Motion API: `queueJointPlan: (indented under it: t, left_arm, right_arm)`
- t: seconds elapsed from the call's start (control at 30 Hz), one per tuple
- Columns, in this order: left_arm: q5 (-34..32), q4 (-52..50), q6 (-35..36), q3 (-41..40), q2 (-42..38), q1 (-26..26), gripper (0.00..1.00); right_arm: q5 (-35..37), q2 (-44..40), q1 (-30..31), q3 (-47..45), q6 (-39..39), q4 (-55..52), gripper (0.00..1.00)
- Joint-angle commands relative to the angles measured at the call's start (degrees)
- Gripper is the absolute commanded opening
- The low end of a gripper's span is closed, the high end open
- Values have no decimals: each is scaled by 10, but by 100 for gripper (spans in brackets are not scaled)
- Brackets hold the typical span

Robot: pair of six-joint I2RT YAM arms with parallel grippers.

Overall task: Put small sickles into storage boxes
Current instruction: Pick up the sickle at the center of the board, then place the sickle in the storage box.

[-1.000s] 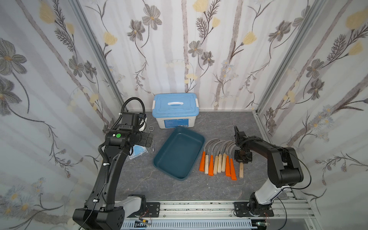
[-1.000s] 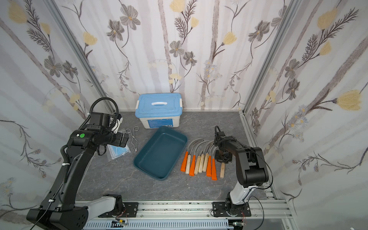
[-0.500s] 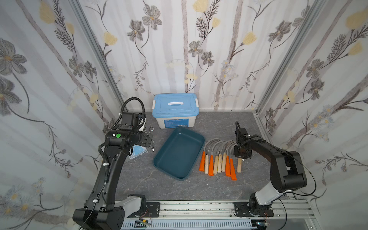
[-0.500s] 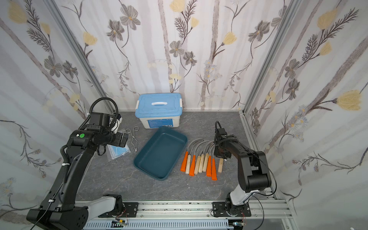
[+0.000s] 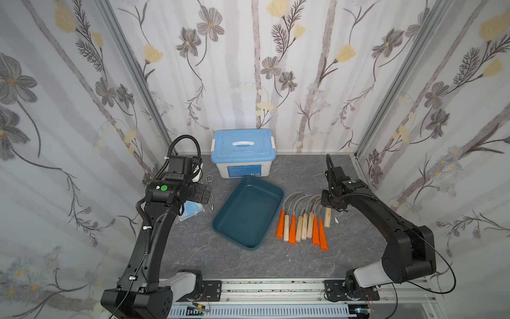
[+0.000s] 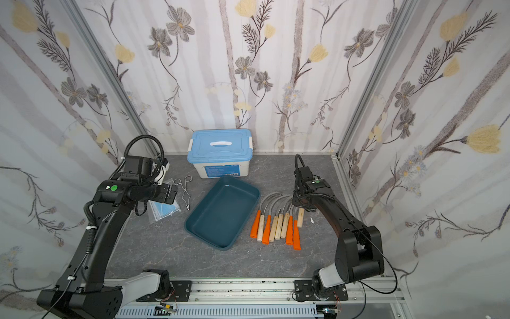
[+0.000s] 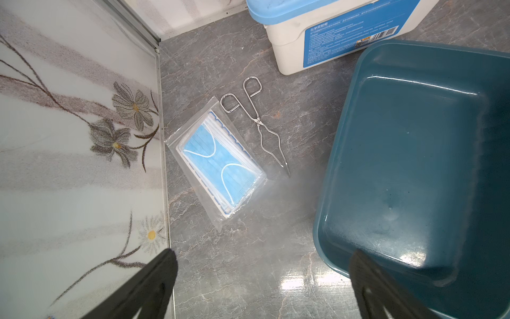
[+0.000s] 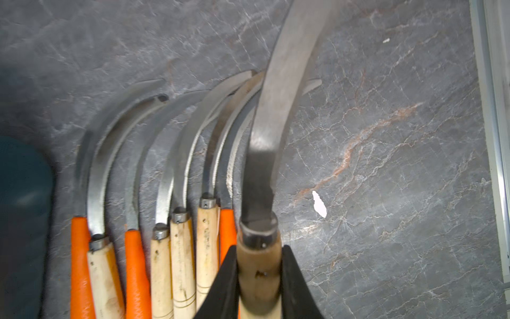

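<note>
Right arm has drawn the end wooden-handled sickle (image 8: 278, 110) up out of the sickle row (image 5: 303, 226) beside the tray (image 5: 248, 212). Right jaws clamped on its handle, left jaws apart. Tray empty, so likely first pick. Next: lift clear, swing over tray, release.

The left arm (image 5: 154, 229) rises from 7 o'clock, wrist turned toward 3 o'clock, and the left hand (image 5: 202, 193) hangs above the surface (image 5: 248, 262) with its fingers spread wide. The right arm (image 5: 372, 210) reaches from 5 o'clock toward 10 o'clock. The right hand (image 8: 260, 248) is clamped on a wooden-handled sickle (image 8: 262, 165).
</note>
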Motion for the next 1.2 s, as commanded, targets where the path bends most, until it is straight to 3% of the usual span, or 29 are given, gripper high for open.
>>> queueJointPlan:
  t: [0.0,0.57,0.93,1.17]
  left_arm:
    - [3,3,-5,1,2,0,100]
    - [-22,35,4,-8,0,0,100]
    - [-43,45,-11,-23,-18,0,100]
    - [-56,50,-8,-33,-32,0,100]
  right_arm:
    - [9,-2,14,32,16,-20,0]
    - [-29,80,185,256,52,-68,0]
    - [-89,205,314,394,56,-62,0]
    - [-139,287,338,455,63,-37,0]
